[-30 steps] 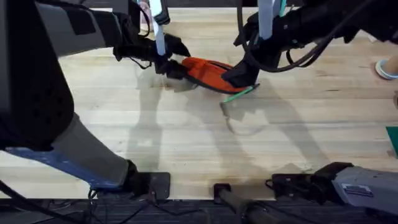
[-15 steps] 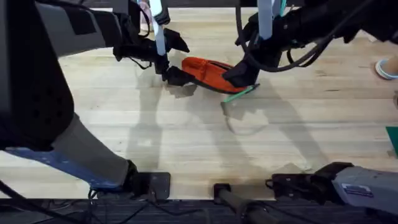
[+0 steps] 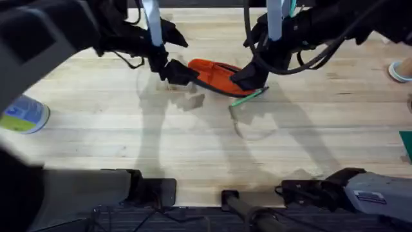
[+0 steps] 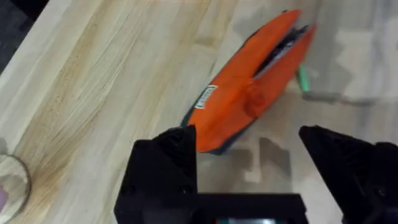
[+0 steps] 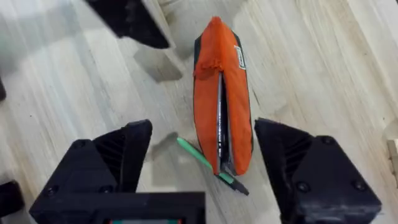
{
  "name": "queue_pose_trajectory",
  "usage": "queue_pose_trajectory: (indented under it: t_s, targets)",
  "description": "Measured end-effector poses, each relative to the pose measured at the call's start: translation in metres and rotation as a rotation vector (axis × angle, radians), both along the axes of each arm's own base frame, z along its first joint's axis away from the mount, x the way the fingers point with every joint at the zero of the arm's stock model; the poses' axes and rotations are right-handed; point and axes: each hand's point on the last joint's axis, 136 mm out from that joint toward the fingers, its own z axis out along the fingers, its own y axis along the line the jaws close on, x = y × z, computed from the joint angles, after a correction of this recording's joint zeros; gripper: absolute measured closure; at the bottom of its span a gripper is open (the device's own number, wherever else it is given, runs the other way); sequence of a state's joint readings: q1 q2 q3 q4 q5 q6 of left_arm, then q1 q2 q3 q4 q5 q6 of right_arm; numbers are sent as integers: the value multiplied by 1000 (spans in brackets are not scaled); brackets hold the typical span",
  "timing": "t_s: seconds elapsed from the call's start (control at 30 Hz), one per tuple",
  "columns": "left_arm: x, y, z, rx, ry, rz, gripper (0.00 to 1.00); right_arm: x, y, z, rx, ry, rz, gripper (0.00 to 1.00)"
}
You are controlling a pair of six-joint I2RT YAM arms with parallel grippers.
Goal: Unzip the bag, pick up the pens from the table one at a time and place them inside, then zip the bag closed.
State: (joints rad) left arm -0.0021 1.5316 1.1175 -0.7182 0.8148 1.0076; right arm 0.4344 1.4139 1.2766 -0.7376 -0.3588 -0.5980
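The orange bag [image 3: 211, 73] lies on the table [image 3: 193, 142] between both grippers, its zipper gaping as a dark slit in the right wrist view. My left gripper [image 3: 172, 69] hovers open just off the bag's left end; in its wrist view the bag [image 4: 245, 96] stretches away from between the black fingers [image 4: 165, 168]. My right gripper [image 3: 250, 78] stands open over the bag's right end, its fingers [image 5: 109, 162] astride the bag [image 5: 208, 93] without closing on it. One mint-green pen [image 3: 248, 97] lies on the wood beside that end, partly under the bag [image 5: 198, 154].
A blue and yellow round container [image 3: 23, 115] sits at the table's left edge. A cup [image 3: 400, 69] and a teal item [image 3: 407, 145] are at the right edge. Wide bare wood lies in front of the bag.
The left arm has swung away to the upper left, uncovering the container at the left edge, and its gripper has eased slightly off the bag's left end. The right arm and bag have stayed put.
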Motion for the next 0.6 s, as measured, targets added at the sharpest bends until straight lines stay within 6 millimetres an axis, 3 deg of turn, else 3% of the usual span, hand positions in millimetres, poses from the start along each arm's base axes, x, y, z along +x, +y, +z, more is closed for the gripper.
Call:
queue_pose_trajectory:
  t_s: [0.4, 0.6]
  targets:
    - [-76, 18, 74, 119, -115, 84, 8, 0, 0, 0, 0, 0, 0, 5]
    - [-95, 25, 94, 156, -203, 114, 7, 0, 0, 0, 0, 0, 0, 5]
